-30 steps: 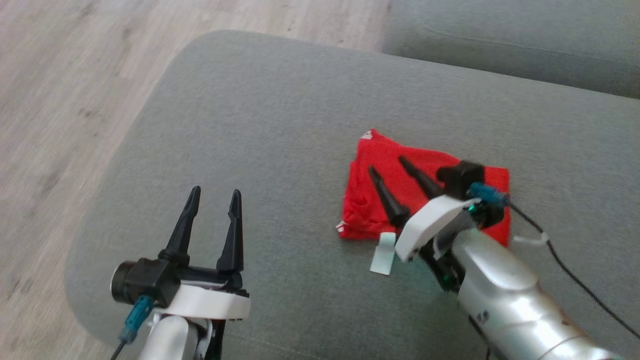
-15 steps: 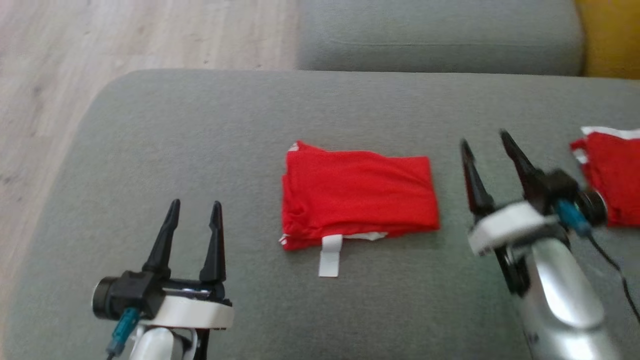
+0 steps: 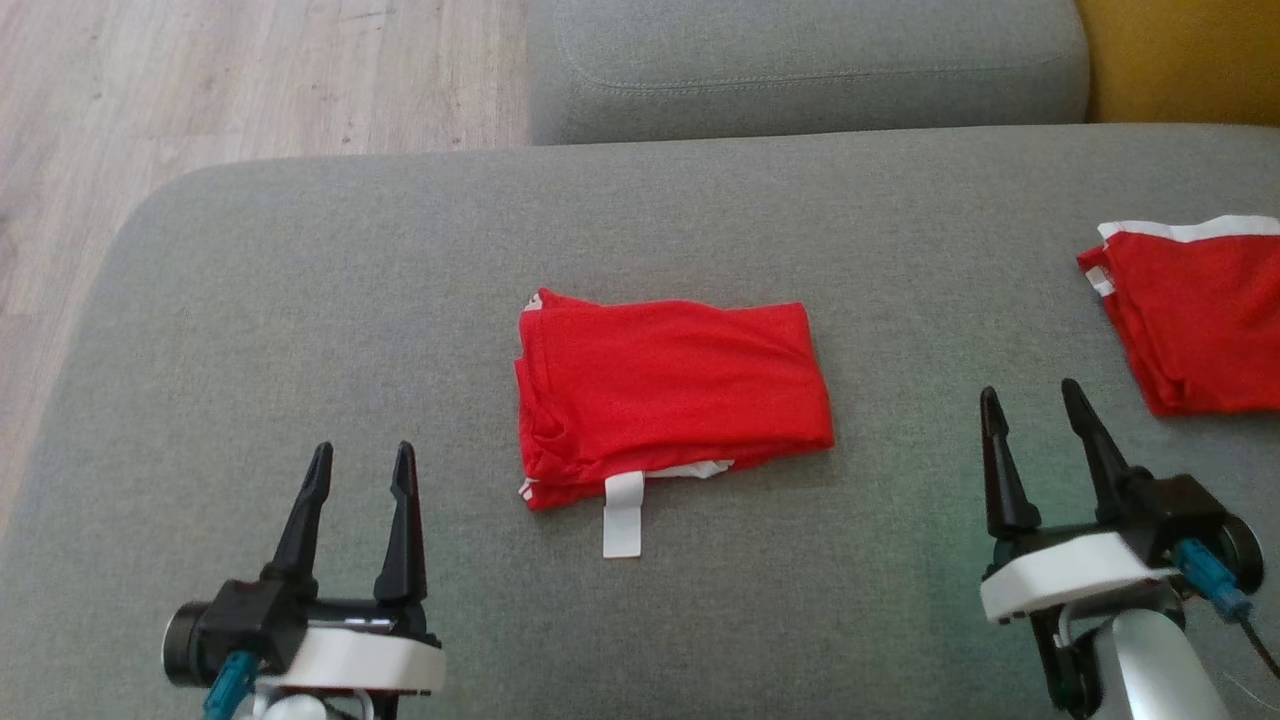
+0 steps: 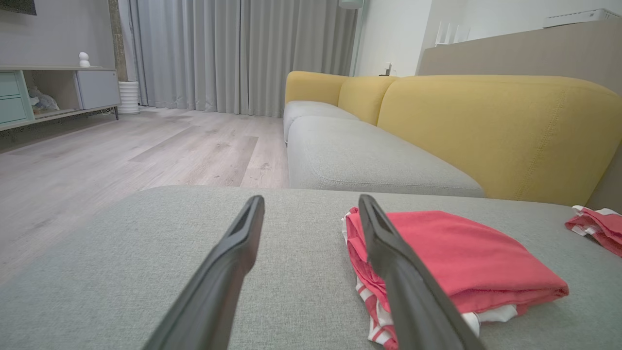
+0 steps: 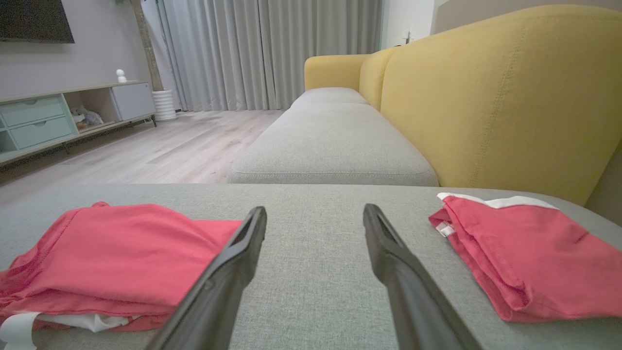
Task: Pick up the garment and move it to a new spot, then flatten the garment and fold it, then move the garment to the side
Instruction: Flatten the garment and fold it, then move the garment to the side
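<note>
A red garment [image 3: 672,392] lies folded into a neat rectangle at the middle of the grey cushion [image 3: 300,300], a white tag [image 3: 622,514] sticking out of its near edge. In the left wrist view the garment [image 4: 461,257] sits just right of my fingers; in the right wrist view the garment [image 5: 112,253] sits to their left. My left gripper [image 3: 360,460] hovers open at the lower left, apart from the cloth. Over at the lower right, my right gripper [image 3: 1035,400] is open too, holding nothing.
A second folded red garment with white trim [image 3: 1195,310] lies at the cushion's right edge, also seen as a red pile [image 5: 525,253] right of my right fingers. Another grey seat [image 3: 800,60] and a yellow backrest [image 3: 1180,50] lie beyond. Wooden floor [image 3: 200,80] is at left.
The head view has swung, so the whole picture shifted. My right gripper has drawn back off the folded garment to the lower right, and the second garment has come into sight.
</note>
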### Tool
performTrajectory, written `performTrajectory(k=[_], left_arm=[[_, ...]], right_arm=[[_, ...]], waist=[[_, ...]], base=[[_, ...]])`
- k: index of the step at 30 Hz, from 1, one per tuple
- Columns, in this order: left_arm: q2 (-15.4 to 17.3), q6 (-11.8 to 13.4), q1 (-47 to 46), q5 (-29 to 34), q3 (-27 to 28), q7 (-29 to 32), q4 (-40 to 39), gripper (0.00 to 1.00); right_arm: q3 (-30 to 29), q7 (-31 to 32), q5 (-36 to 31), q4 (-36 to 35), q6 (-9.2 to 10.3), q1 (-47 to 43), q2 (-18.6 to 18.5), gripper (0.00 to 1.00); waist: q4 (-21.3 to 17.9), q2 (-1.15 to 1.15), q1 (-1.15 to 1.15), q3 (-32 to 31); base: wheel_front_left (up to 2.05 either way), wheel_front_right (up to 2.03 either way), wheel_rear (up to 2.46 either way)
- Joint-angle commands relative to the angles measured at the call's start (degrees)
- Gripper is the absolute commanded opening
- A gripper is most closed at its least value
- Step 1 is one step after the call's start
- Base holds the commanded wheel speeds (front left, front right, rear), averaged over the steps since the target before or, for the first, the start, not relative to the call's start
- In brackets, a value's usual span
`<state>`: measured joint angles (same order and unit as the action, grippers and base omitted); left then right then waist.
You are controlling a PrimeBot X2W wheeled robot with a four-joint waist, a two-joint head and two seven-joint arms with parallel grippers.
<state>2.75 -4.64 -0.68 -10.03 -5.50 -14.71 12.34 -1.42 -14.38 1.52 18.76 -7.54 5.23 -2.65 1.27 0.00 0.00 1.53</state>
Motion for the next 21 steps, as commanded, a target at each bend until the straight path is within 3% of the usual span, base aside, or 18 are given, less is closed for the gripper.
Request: performTrajectory(k=[1, 13, 21], left_arm=[[0.1, -0.1, -1.6, 0.6, 1.8, -0.3, -1.8, 1.0], [0.1, -0.4, -3.5, 0.5, 0.0, -0.3, -1.8, 1.0], [0.1, -1.1, -7.1, 0.3, -2.9, -0.3, -1.0, 1.0]], right_arm=[[1.1, -0.6, 0.4, -2.5, 0.05, 1.7, -0.2, 1.0], [1.6, -0.5, 0.0, -1.1, 0.05, 4.0, -0.2, 1.0], [4.7, 6.2, 1.1, 6.8, 0.05, 12.8, -0.2, 1.0]], waist=[[0.0, 0.0, 0.0, 0.0], [2.5, 0.0, 0.0, 2.6], [7.5, 0.0, 0.0, 8.4]], base=[[0.0, 0.0, 0.0], [0.0, 0.0, 0.0], [0.0, 0.0, 0.0]])
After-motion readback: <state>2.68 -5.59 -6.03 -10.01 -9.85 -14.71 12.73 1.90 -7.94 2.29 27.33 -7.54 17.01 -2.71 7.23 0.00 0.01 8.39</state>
